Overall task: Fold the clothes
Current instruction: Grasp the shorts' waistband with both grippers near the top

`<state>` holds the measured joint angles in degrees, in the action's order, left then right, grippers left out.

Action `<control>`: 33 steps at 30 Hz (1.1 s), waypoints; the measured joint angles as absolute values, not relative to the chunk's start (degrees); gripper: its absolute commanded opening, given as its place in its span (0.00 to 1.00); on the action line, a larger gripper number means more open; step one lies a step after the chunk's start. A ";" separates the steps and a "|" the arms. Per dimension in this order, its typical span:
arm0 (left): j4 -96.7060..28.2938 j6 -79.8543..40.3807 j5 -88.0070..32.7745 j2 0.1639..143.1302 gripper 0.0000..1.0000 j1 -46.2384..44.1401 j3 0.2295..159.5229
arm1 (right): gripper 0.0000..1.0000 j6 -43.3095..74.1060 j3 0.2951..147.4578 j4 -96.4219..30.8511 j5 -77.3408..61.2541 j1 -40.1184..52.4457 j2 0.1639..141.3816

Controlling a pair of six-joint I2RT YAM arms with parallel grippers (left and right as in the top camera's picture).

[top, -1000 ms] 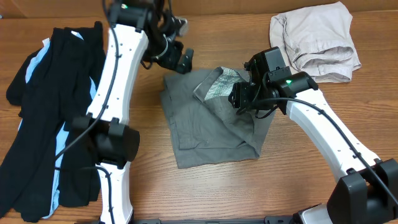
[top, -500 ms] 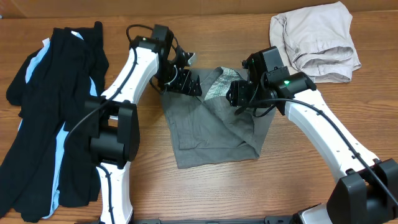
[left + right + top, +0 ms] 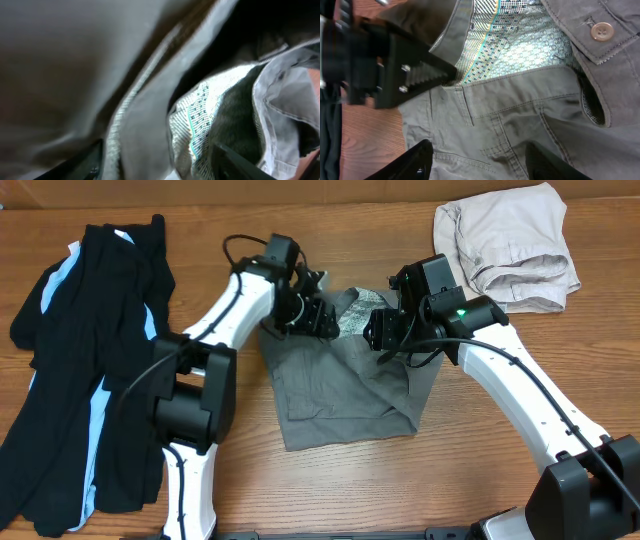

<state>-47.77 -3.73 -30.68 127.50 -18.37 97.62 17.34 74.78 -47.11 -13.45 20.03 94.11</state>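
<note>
The grey shorts (image 3: pixel 335 385) lie partly folded at the table's middle, with the waistband turned up and its patterned lining (image 3: pixel 352 320) showing. My left gripper (image 3: pixel 322 320) is at the waistband's left end. In the left wrist view its fingers (image 3: pixel 160 162) are open, with a grey fabric fold (image 3: pixel 145 115) between them. My right gripper (image 3: pixel 385 332) is over the waistband's right part. In the right wrist view it (image 3: pixel 482 157) is open above the grey cloth (image 3: pixel 520 115), and the left gripper's serrated finger (image 3: pixel 415 72) touches the lining.
A black garment with light-blue stripes (image 3: pixel 85 370) lies spread at the left. A beige garment (image 3: pixel 510 245) lies crumpled at the back right. Bare wooden table (image 3: pixel 400 480) shows in front of the shorts.
My left arm has swung from the back left down and to the right, onto the shorts' waistband. The right arm has barely moved.
</note>
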 measured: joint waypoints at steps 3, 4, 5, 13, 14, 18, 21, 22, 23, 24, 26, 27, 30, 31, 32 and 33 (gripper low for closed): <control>-47.29 -5.41 -29.06 127.50 0.50 -19.44 96.82 | 0.63 17.34 74.78 -47.09 -13.21 20.01 94.11; -47.13 -5.89 -28.60 127.50 0.49 -19.62 96.73 | 0.63 17.34 74.78 -47.09 -13.10 20.03 94.11; -47.03 -6.11 -28.25 127.50 0.48 -19.75 96.73 | 0.63 17.39 74.78 -47.07 -13.10 20.03 94.11; -45.89 -7.81 -28.23 127.50 0.44 -17.69 96.71 | 0.63 17.34 74.78 -45.89 -13.08 20.01 94.13; -45.60 -7.90 -28.77 127.50 0.43 -17.37 96.71 | 0.63 17.37 74.78 -45.74 -13.06 20.03 94.13; -44.86 -8.47 -31.48 127.50 0.38 -16.19 96.71 | 0.66 17.02 74.85 -44.69 -13.06 20.18 95.00; -44.66 -8.84 -32.82 127.50 0.29 -15.97 96.68 | 0.72 14.63 75.00 -43.29 -12.78 21.08 97.73; -44.69 -8.95 -33.08 127.50 0.27 -15.97 96.68 | 0.73 13.63 75.00 -42.89 -12.47 21.78 99.02; -44.62 -9.02 -33.34 127.50 0.23 -15.97 96.68 | 0.75 12.73 75.00 -42.74 -11.90 22.61 100.27; -44.53 -9.10 -33.63 127.50 0.19 -15.97 96.68 | 0.76 11.97 75.00 -42.70 -11.00 23.62 101.60; -44.56 -9.02 -34.00 127.50 0.11 -15.88 96.68 | 0.77 10.83 75.00 -42.68 -8.56 25.74 104.05; -44.58 -9.10 -34.17 127.50 0.08 -15.70 96.68 | 0.77 10.44 75.00 -42.65 -7.44 26.59 104.90; -44.75 -9.08 -34.59 127.50 0.04 -15.22 96.68 | 0.77 9.76 75.00 -41.85 -4.25 28.56 106.89; -44.75 -9.08 -34.76 127.50 0.04 -15.18 96.68 | 0.77 9.52 75.00 -41.45 -3.33 28.77 107.39; -44.80 -9.08 -34.87 127.50 0.04 -14.94 96.68 | 0.77 9.32 75.00 -40.99 -2.42 28.82 107.77; -44.84 -9.08 -34.96 127.50 0.04 -14.87 96.68 | 0.77 9.21 75.00 -40.49 -1.56 28.80 108.09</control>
